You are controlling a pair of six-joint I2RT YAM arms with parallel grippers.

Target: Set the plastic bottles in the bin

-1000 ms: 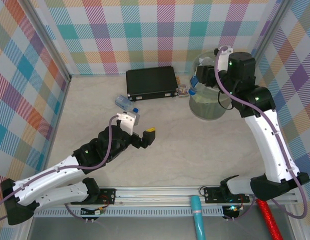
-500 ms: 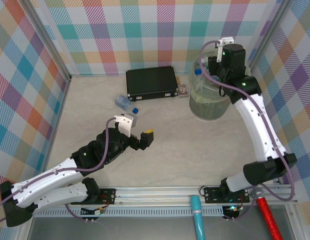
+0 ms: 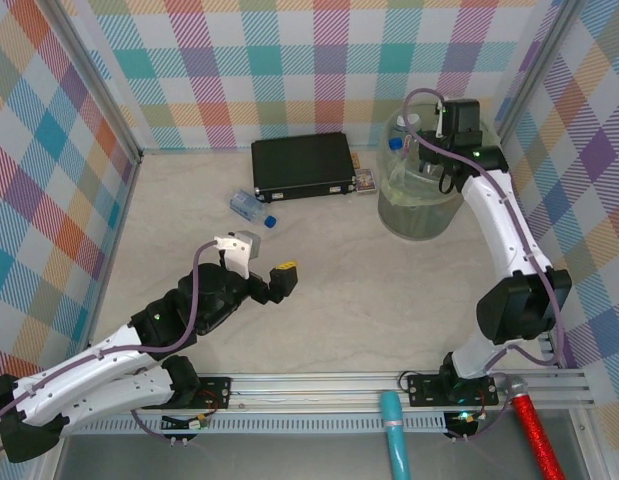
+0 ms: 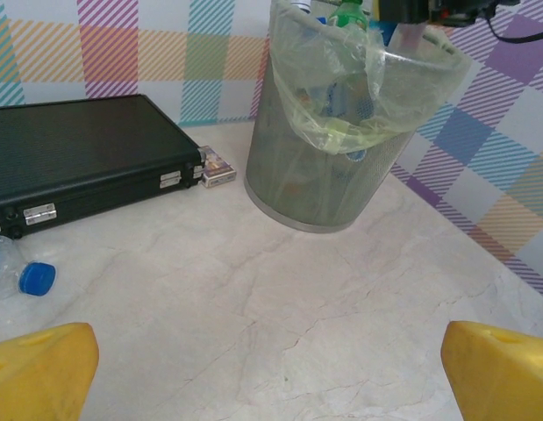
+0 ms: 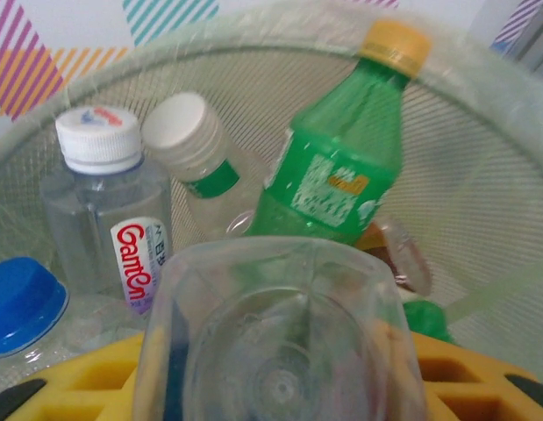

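My right gripper (image 3: 426,150) hangs over the bin (image 3: 417,205) and is shut on a clear plastic bottle (image 5: 280,342), whose base faces the wrist camera between the yellow fingers (image 5: 69,377). Below it, inside the bin (image 5: 482,175), lie a green bottle with a yellow cap (image 5: 337,167), two clear white-capped bottles (image 5: 104,210) and a blue cap (image 5: 21,303). One clear bottle with a blue cap (image 3: 251,207) lies on the table, at the left edge of the left wrist view (image 4: 8,267). My left gripper (image 3: 261,262) is open over bare table, nearer than that bottle.
A flat black case (image 3: 301,165) lies at the back, just behind the loose bottle. A small printed box (image 3: 366,182) sits between the case and the bin. Plaid walls enclose the table on three sides. Open marble surface (image 4: 280,298) stretches between the left gripper and the bin.
The right arm has swung its gripper and bottle across and down to the bin's mouth. The left arm has drawn back slightly toward the near left, still open.
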